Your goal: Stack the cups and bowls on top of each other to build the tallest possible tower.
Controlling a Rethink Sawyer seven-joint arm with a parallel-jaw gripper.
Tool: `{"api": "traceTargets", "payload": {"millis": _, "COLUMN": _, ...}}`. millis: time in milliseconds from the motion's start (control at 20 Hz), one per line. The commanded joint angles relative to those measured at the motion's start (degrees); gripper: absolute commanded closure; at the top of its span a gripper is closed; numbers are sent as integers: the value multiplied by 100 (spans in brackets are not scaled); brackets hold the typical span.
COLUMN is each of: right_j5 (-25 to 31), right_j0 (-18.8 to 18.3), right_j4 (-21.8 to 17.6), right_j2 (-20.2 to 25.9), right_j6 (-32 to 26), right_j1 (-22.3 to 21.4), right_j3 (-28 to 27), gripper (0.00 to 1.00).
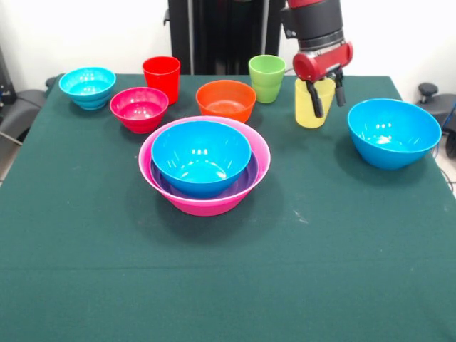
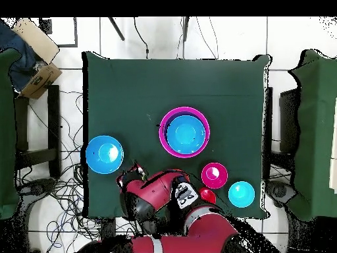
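The tower (image 1: 206, 206) is the pink bowl at mid-table, holding the purple bowl (image 1: 246, 182) and a blue bowl (image 1: 201, 160). The second blue bowl (image 1: 393, 132) stands alone at the right. At the back stand the cyan bowl (image 1: 87, 87), magenta bowl (image 1: 139, 108), red cup (image 1: 162, 77), orange bowl (image 1: 226, 100) and green cup (image 1: 267, 77). My gripper (image 1: 327, 98) is open and low at the upright yellow cup (image 1: 305, 110). One finger is over the cup, the other is outside its right wall. In the overhead view the arm (image 2: 148, 191) hides the yellow cup.
The green table (image 1: 228, 271) has black chairs along its sides in the overhead view (image 2: 36, 125). Cables lie on the floor near the robot's base. A cardboard box (image 2: 36, 39) sits off the table at one corner.
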Motion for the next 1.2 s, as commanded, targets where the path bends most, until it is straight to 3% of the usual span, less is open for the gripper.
{"api": "traceTargets", "payload": {"millis": 50, "right_j5": 1758, "right_j0": -31, "right_j4": 195, "right_j2": 364, "right_j6": -19, "right_j1": 57, "right_j3": -722, "gripper": 0}}
{"api": "traceTargets", "payload": {"millis": 150, "right_j5": 1941, "right_j0": 106, "right_j4": 302, "right_j2": 224, "right_j6": 69, "right_j1": 59, "right_j3": -816, "gripper": 0}}
{"api": "traceTargets", "payload": {"millis": 350, "right_j5": 1458, "right_j0": 503, "right_j4": 1320, "right_j2": -366, "right_j6": 1299, "right_j1": 114, "right_j3": -989, "gripper": 0}}
{"api": "traceTargets", "payload": {"millis": 600, "right_j5": 1501, "right_j0": 427, "right_j4": 2045, "right_j2": -321, "right_j6": 1480, "right_j1": -9, "right_j3": -868, "gripper": 0}}
{"api": "traceTargets", "payload": {"millis": 1150, "right_j5": 985, "right_j0": 241, "right_j4": 2244, "right_j2": -173, "right_j6": 1547, "right_j1": -193, "right_j3": -582, "gripper": 0}}
{"api": "traceTargets", "payload": {"millis": 1200, "right_j5": 1177, "right_j0": 233, "right_j4": 2235, "right_j2": -143, "right_j6": 1463, "right_j1": -240, "right_j3": -589, "gripper": 0}}
